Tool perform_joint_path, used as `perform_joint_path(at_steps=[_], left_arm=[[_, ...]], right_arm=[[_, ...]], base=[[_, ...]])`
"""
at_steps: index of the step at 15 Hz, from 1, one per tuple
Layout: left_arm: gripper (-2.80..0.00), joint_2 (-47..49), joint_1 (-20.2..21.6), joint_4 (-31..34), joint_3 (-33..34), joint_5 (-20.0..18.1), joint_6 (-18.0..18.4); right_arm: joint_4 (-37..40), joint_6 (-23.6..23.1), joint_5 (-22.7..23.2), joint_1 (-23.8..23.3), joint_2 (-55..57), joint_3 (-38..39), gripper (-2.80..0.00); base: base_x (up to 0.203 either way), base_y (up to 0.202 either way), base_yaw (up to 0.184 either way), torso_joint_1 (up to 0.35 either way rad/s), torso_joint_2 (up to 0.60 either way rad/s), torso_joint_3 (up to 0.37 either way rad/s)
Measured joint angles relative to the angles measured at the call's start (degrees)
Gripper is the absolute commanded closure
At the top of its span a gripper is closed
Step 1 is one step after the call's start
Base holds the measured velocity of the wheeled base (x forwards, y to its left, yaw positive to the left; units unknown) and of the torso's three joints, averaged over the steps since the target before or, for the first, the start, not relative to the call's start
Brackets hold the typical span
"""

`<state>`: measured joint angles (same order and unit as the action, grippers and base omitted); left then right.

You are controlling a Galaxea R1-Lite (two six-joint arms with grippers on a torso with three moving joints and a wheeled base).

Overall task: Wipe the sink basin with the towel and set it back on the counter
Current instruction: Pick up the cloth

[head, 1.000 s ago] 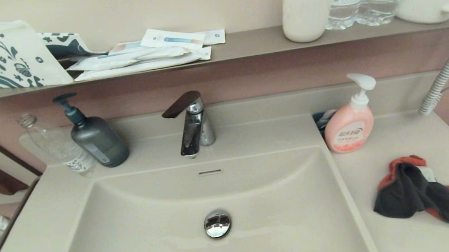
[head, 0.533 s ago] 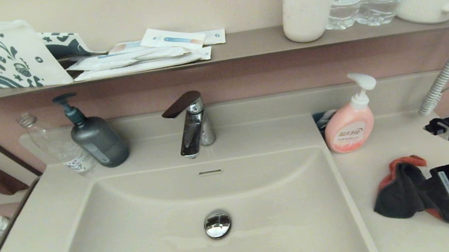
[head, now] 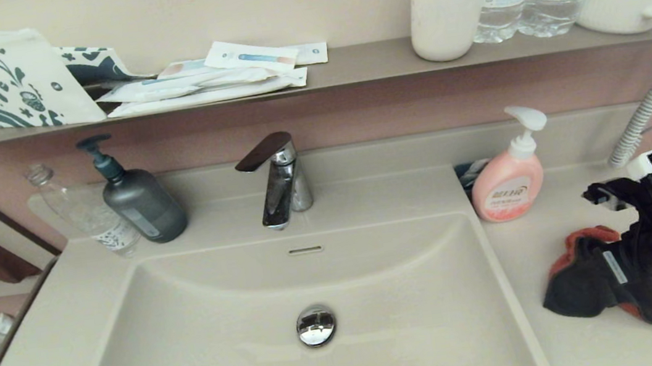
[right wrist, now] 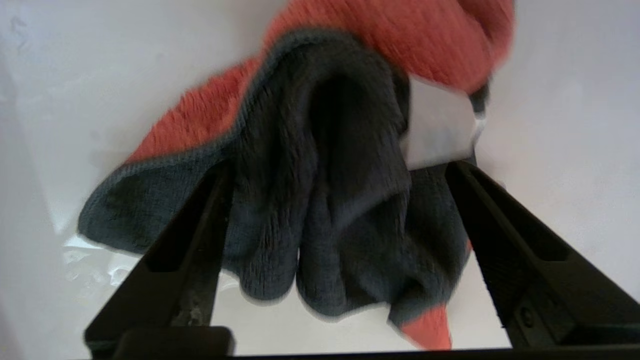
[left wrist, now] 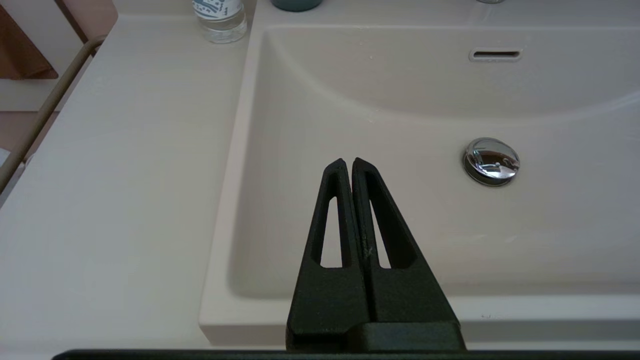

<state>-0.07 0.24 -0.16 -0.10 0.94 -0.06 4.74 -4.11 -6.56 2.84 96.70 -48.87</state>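
- Towel, charcoal with orange-red edging, is lying crumpled on the counter right of the sink basin.
- My right gripper is straddling it, fingers spread, seemingly not yet pinching.
- Pink soap bottle is standing nearby.
- My left gripper is hovering over the basin, pressed together.

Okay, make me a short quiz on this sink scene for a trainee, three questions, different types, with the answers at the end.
1. True or false: the towel already lies inside the sink basin.
2. Multiple choice: how do the right gripper jaws stand? A) shut on the pink soap bottle B) open, one on each side of the towel C) shut on the faucet
3. Fill in: the left gripper hangs over the basin with its jaws ____.

Key: 1 false, the towel lies on the counter right of the basin. 2 B. 3 shut.
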Motion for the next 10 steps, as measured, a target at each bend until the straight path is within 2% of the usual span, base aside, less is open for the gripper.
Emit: perform_joint_path(at_steps=[7,8,10], left_arm=[[0.0,0.0,0.0,0.0,0.0,0.0,0.0],[0.0,0.0,0.0,0.0,0.0,0.0,0.0],[0.0,0.0,0.0,0.0,0.0,0.0,0.0]], right_arm=[[-3.1,0.1,1.6,0.7,2.8,0.0,-2.8],[-3.4,0.2,1.6,0.7,3.2,0.0,0.0],[-4.6,0.2,1.7,0.8,3.6,0.1,0.0]], base=[[0.0,0.0,0.0,0.0,0.0,0.0],[0.0,0.0,0.0,0.0,0.0,0.0],[0.0,0.0,0.0,0.0,0.0,0.0]])
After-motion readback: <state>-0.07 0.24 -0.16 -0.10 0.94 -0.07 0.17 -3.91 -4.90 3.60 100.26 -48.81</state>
